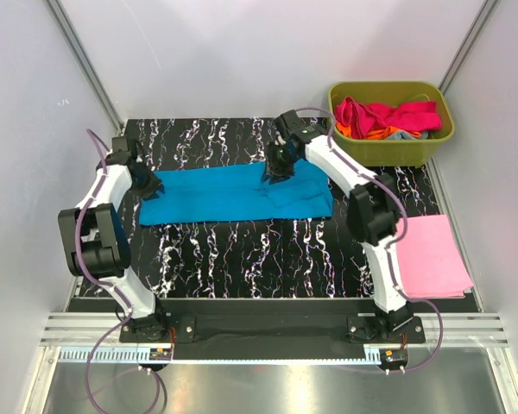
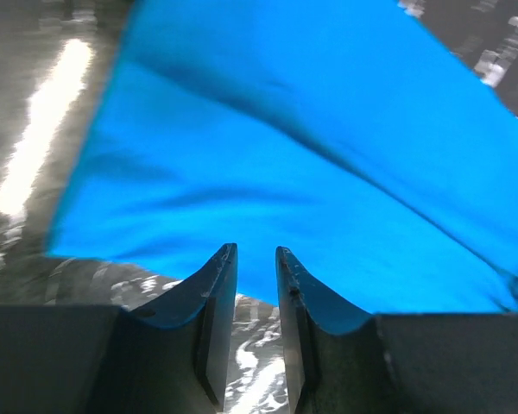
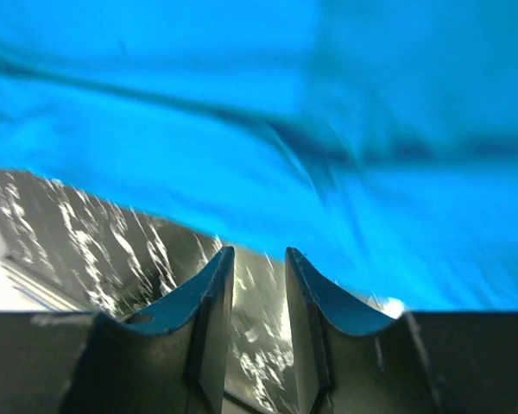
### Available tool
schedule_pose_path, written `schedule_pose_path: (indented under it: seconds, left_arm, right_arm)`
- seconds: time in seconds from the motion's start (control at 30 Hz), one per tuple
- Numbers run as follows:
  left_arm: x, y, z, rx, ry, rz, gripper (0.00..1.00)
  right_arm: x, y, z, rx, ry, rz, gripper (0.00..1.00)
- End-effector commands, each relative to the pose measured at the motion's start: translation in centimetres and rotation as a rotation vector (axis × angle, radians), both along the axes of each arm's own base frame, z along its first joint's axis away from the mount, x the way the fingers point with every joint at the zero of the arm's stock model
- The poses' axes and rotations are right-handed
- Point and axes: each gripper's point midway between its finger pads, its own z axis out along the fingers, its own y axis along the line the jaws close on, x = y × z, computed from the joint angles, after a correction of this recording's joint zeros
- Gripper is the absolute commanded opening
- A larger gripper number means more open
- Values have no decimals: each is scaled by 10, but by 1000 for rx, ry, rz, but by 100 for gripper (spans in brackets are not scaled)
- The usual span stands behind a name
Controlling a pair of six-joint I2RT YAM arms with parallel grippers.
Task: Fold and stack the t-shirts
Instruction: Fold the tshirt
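Right, cyan shirt (image 1: 233,197) lies flat mid-surface, folded to a long strip, long axis running left to right across me. Left arm (image 1: 112,185) sits at the strip's left end. Right arm (image 1: 337,168) reaches over to the far edge, a bit right of the strip's middle. So each arm has its own part and neither needs to cross.

Left jaws: narrow slit only, fingertips (image 2: 227,263) right at the cloth's near edge, cloth spreading away ahead of them. Cannot tell if a hem is pinched in there or if they are just low beside it. Right jaws: same narrow slit. The blue edge runs just past the fingertips (image 3: 217,267), with marbled surface (image 1: 242,259) showing through the gap. That view is blurred, so cannot tell whether they grip anything.

My guess at the next move: fold the strip across its long axis, one end carried toward the other. What matters is that the cloth lies ahead of both jaws and the ends sit well apart.

Pink shirt (image 1: 432,254) is already folded, at the near right, close to the surface's right edge, well apart from the cyan one. It looks like the stack spot, and the right arm is nearer to it. More shirts (image 1: 388,116), magenta, orange and a bit of grey-blue, are heaped in the olive tub (image 1: 388,151) at far right.

No brand, label or writing readable anywhere.
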Motion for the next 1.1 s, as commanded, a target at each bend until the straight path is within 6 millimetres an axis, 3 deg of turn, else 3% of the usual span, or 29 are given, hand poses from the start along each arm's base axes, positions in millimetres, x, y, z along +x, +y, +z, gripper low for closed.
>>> schedule_pose_path:
  seconds: [0.0, 0.07, 0.1, 0.13, 0.2, 0.23, 0.4, 0.5, 0.53, 0.6, 0.63, 0.73, 0.83, 1.07]
  left_arm:
    - [26, -20, 4, -89, -94, -44, 30]
    - [28, -26, -6, -109, -80, -51, 30]
    - [31, -27, -8, -112, -84, -52, 31]
    - [32, -28, -12, -121, -78, -54, 31]
    - [35, -27, -18, -123, -66, -53, 30]
    - [34, -28, -20, -127, -60, -54, 30]
    - [32, -46, -15, -198, -65, -82, 31]
    - [26, -81, -5, -230, -81, -163, 32]
    - [22, -105, 0, -261, -84, -220, 33]
    - [20, -134, 3, -322, -98, -264, 33]
    - [15, -161, 8, -377, -99, -312, 33]
    - [10, -208, 19, -409, -134, -419, 33]
    - [7, -229, 26, -430, -138, -461, 33]
    - [-1, -212, 38, -390, -136, -458, 33]
  right_arm:
    - [-16, -54, 14, -146, -64, -34, 39]
    - [-22, -70, 19, -150, -70, -67, 40]
    - [-33, -85, 2, -175, -18, -89, 40]
    - [-30, -101, 4, -173, -22, -128, 41]
    - [-40, -123, -13, -205, 18, -162, 41]
    - [-37, -136, -13, -207, 14, -184, 41]
    - [-39, -151, -19, -212, 11, -172, 42]
    - [-34, -158, -18, -200, -1, -202, 45]
    - [-33, -159, -19, -190, 1, -209, 46]
    - [-33, -162, -23, -177, 19, -223, 46]
    - [-33, -163, -27, -178, 26, -227, 46]
    - [-33, -163, -32, -161, 27, -230, 42]
    - [-33, -171, -46, -179, 35, -257, 40]
    - [-34, -208, -92, -285, 97, -325, 40]
